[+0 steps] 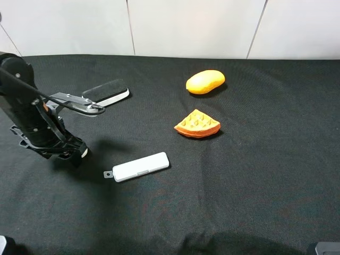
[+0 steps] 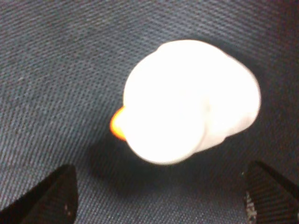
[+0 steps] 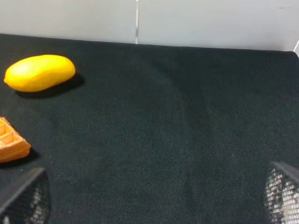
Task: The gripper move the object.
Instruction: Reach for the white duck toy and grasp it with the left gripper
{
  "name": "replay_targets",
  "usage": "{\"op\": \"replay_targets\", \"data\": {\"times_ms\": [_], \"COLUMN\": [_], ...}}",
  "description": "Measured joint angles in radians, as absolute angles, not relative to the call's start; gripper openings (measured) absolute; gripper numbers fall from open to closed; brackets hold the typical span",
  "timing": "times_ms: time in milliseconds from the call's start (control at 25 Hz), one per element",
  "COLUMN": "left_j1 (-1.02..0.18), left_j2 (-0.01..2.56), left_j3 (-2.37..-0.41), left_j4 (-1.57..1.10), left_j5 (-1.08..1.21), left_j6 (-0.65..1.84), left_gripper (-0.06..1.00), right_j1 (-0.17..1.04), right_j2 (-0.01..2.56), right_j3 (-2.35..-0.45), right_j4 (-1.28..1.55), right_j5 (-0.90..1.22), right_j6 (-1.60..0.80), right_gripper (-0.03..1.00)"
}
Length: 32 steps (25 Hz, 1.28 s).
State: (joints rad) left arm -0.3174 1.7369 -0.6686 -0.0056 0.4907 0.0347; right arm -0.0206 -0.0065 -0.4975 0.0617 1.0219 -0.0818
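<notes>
Left tool (image 2: 159,196) sits low over the black surface (image 1: 239,186), its fingers (image 2: 51,193) spread wide and holding nothing. The white lump (image 2: 189,100) lies on the cloth just ahead of the tips, within their spread, with a small orange bit showing at one side. Right tool (image 3: 154,200) waits with its jaws apart too, well away, facing bare cloth. As I judge it, the approach is nearly done. The closing, the lift and the carry are all left, and the lump has not yet been gripped.
</notes>
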Motion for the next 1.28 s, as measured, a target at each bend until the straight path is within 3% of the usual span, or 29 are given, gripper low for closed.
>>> {"op": "replay_targets", "data": {"times_ms": [1080, 1280], "left_j1": [-0.323, -0.325], "left_j2": [1.841, 1.841], "left_j3": [-0.762, -0.762], "left_j4": [0.000, 0.000], "left_j5": [0.455, 0.469], "left_j6": [0.035, 0.035], "left_gripper": [0.76, 0.66], "right_j1": [-0.021, -0.021], "right_j2": [-0.007, -0.007], "right_j3": [-0.497, -0.497], "right_j4": [0.065, 0.065], "right_j5": [1.022, 1.022], "right_j6": [-0.082, -0.082], "right_gripper": [0.69, 0.69]}}
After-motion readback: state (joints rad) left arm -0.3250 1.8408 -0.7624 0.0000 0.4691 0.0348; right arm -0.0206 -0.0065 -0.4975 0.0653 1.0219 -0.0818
